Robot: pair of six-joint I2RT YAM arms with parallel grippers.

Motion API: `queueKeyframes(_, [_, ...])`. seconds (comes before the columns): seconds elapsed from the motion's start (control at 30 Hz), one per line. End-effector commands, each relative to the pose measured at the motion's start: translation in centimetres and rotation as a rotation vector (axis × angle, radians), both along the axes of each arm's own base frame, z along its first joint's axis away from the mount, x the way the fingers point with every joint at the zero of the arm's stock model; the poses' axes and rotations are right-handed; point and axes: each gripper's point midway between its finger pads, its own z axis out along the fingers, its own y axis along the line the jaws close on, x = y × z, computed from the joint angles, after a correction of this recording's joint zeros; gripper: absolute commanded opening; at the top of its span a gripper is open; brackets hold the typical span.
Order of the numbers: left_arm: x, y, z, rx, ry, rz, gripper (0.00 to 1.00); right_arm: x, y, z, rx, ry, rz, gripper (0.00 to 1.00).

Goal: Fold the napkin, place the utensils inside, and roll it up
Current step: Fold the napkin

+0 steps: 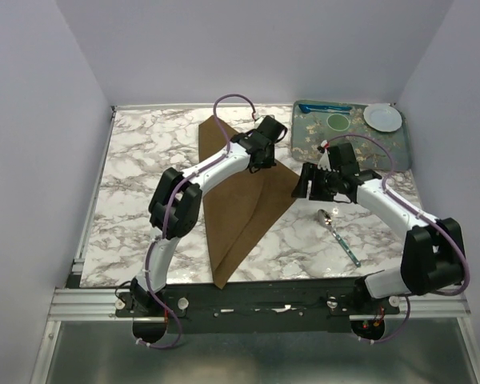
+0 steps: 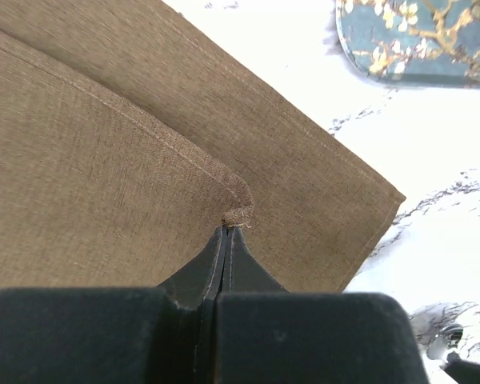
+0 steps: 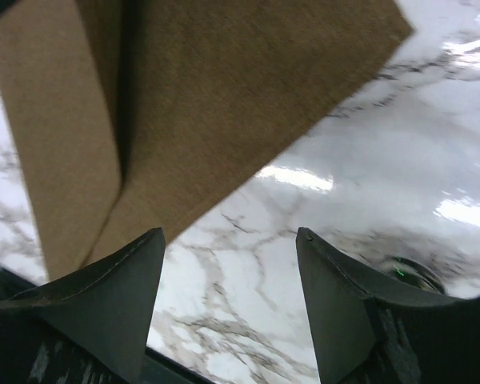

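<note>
Pinching the napkin (image 2: 128, 152) corner, left pincer (image 2: 228, 230) outstretched; right pincer (image 3: 230, 234) agape.

Light: bright, even, diffuse in top view; white-grey marble-pattern tabletop (image 1: 136, 160) evenly lit.
Shadows: soft; we see a dark band along the fold of the large brown square cloth napkin (image 3: 224, 96), right wrist view.
Glare: white streaks on marble, right wrist; marble nr blown out, left wrist.
Blur: right wrist pic soft, esp. marble and napkin; we find weave sharp in left wrist.
</note>
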Motion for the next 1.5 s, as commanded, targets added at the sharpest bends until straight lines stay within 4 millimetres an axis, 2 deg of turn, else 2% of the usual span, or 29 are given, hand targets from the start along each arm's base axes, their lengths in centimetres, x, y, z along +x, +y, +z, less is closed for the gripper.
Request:
queueKeyframes(0.0, [-0.3,-1.3,-0.8,-0.035,0.037,-0.022,0.00,1.7,4.6,0.6,0.286,-0.017,0.109,0.76])
queueKeyframes(0.07, [-0.3,-1.6,-0.9,-0.047,0.043,-0.035,0.00,2.1,5.8,0.8,0.351,-0.032,0.141,0.81])
queueKeyframes(0.13, [-0.3,-1.9,-1.1,-0.054,0.049,-0.046,0.00,3.5,6.3,0.1,0.367,-0.062,0.137,0.87])
queueKeyframes(0.23, [-0.6,-2.3,-1.0,-0.070,0.061,-0.063,0.00,4.8,6.9,-0.3,0.403,-0.073,0.113,0.87])
queueKeyframes(0.33, [-1.0,-2.4,-0.7,-0.084,0.068,-0.078,0.00,6.0,5.8,0.0,0.394,-0.064,-0.001,0.86])
queueKeyframes(0.37, [-1.2,-2.6,-0.7,-0.094,0.074,-0.081,0.00,7.0,4.1,-0.5,0.339,-0.065,-0.112,0.85])
queueKeyframes(0.4, [-1.5,-2.9,-0.6,-0.106,0.082,-0.091,0.00,6.4,2.7,-1.4,0.286,-0.010,-0.174,0.85])
queueKeyframes(0.47, [-1.7,-3.3,-0.3,-0.121,0.083,-0.096,0.00,7.1,0.4,-0.9,0.204,-0.052,-0.233,0.84])
queueKeyframes(0.53, [-1.8,-3.8,-0.3,-0.125,0.080,-0.105,0.00,6.6,-1.4,-1.0,0.144,-0.038,-0.267,0.84])
queueKeyframes(0.57, [-1.8,-4.1,-0.3,-0.126,0.081,-0.109,0.00,6.6,-2.6,-0.1,0.116,-0.076,-0.279,0.84])
queueKeyframes(0.67, [-1.8,-4.8,-0.3,-0.135,0.081,-0.120,0.00,5.8,-4.5,0.6,0.081,-0.108,-0.299,0.84])
queueKeyframes(0.7, [-1.7,-5.1,-0.2,-0.141,0.080,-0.123,0.00,5.6,-4.8,1.5,0.082,-0.131,-0.299,0.84])
queueKeyframes(0.8, [-1.8,-5.9,-0.1,-0.151,0.078,-0.134,0.00,5.0,-5.4,2.1,0.073,-0.152,-0.293,0.84])
queueKeyframes(1.1, [-1.8,-7.6,-0.3,-0.156,0.065,-0.165,0.00,4.1,-6.6,1.7,0.075,-0.143,-0.298,0.84])
queueKeyframes(1.47, [-2.0,-9.7,-0.3,-0.160,0.039,-0.228,0.00,3.8,-7.1,1.6,0.083,-0.141,-0.293,0.84])
